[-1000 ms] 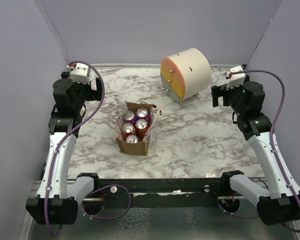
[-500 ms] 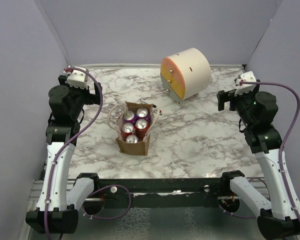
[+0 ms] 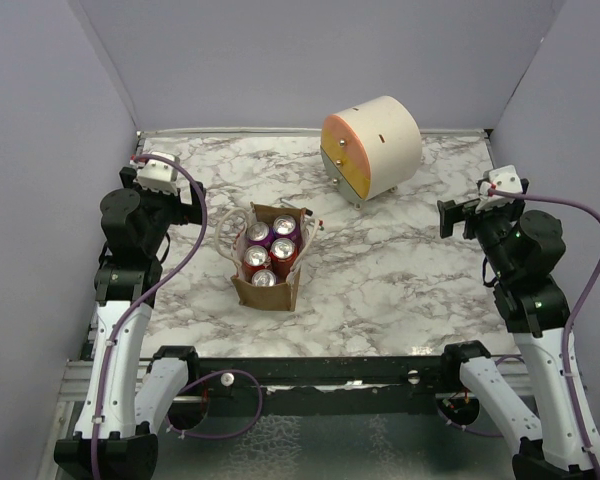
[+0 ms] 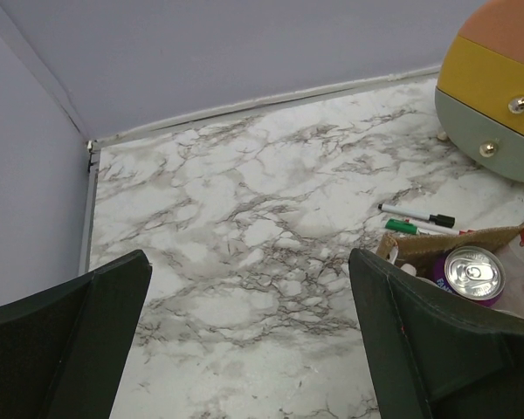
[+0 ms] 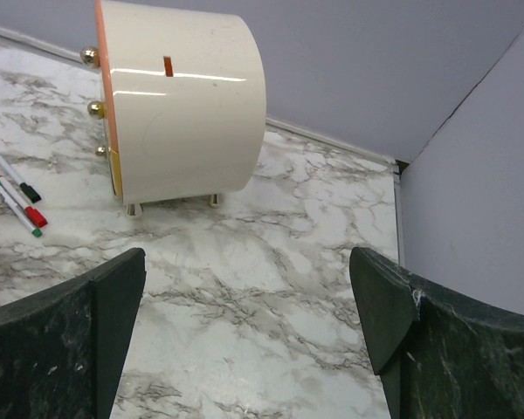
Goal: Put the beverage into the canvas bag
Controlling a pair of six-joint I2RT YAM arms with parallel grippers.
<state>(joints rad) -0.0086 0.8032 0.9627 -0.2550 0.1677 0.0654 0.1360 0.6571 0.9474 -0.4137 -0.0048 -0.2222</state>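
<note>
Five cans [image 3: 281, 249] in bag [image 3: 266, 294], L fingers [image 4: 74, 345], R fingers [image 5: 65, 349] well off

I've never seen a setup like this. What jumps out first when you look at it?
Probably the big cream-and-orange drum at the back of the marble table, right of centre. Then the small tan canvas bag left of centre, packed with shiny drink cans. The left gripper and right gripper hang open and empty at either side.

Marble table [image 3: 400, 270]: canvas bag [image 3: 265, 296], drum [image 3: 375, 145], markers [image 4: 417, 215] (beside the bag)
</note>
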